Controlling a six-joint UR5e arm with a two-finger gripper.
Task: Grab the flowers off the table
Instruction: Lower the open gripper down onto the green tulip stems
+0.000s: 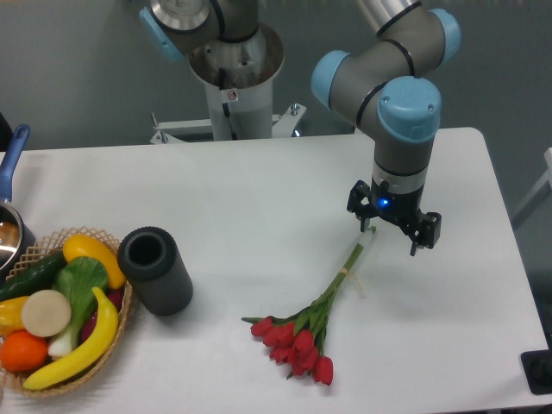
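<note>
The flowers lie on the white table, red tulip heads toward the front edge and thin green stems running up and to the right. My gripper hangs at the upper end of the stems, pointing down, open. One finger is right by the stem tips; the other stands well to the side of them. Nothing sits between the fingers.
A black cylinder lies left of the flowers. A wicker basket with a banana, greens and other produce fills the front left corner. A pot with a blue handle is at the left edge. The arm's base stands behind the table.
</note>
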